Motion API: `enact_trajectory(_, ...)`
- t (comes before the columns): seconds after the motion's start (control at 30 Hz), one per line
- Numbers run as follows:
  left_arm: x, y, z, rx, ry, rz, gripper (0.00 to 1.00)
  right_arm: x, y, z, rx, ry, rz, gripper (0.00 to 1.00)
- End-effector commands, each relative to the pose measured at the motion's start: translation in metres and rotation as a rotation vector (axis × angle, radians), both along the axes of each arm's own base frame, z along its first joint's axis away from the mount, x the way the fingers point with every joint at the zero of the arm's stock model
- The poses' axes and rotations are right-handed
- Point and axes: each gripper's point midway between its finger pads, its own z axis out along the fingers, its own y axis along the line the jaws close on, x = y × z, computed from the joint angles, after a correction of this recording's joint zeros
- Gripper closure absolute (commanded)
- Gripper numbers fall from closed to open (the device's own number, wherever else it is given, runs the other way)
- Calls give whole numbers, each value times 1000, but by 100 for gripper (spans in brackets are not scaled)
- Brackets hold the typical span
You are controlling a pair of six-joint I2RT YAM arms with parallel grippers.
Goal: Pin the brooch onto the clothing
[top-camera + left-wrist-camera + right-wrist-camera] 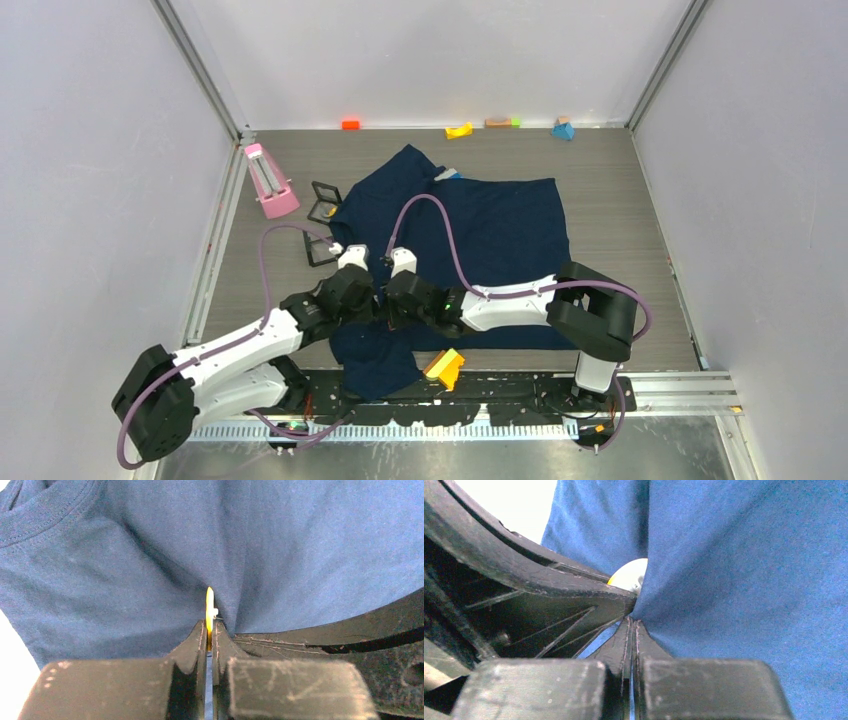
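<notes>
Both grippers are shut. The left gripper [210, 628] has its jaws closed on the brooch [209, 602], which stands edge-on between them as a thin yellow sliver. The right gripper [633, 625] is closed on a pinch of the clothing [734, 580], drawing the navy fabric into a ridge that meets the brooch. In the right wrist view the brooch shows as a pale round face tucked against that fold. The top view puts both grippers tip to tip at the near-left part of the clothing, which lies spread on the desk [620, 200].

The task looks to be in its pinning step: brooch in the grip, cloth gathered, the two touching. Whether the pin has pierced the fabric cannot be told. What is most likely left is to push the pin through, fasten it and let go.

Counted, there are one brooch, one piece of clothing and two grippers. Left of the clothing lie one pink tool [268, 182] and two black frames [325, 200]. Beyond its far edge sit small coloured blocks [459, 130], four as far as can be made out. At its near edge is one yellow wedge [444, 367].
</notes>
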Motion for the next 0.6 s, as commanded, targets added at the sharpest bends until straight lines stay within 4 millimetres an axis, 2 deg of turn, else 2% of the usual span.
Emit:
enact_trajectory(0.0,14,-14,22,-115,-79,37,100,-4,14,22,94,-10,21,99)
enact_trajectory(0.2,15,-18,24,-147,-83,35,100,-5,12,31,100,-12,25,97)
enact_trajectory(0.47,14,-15,16,-142,-54,24,100,-1,-12,56,120,-69,-26,61)
enact_trajectory(0.57,14,-14,16,-142,-54,25,100,1,-23,54,109,-85,-52,56)
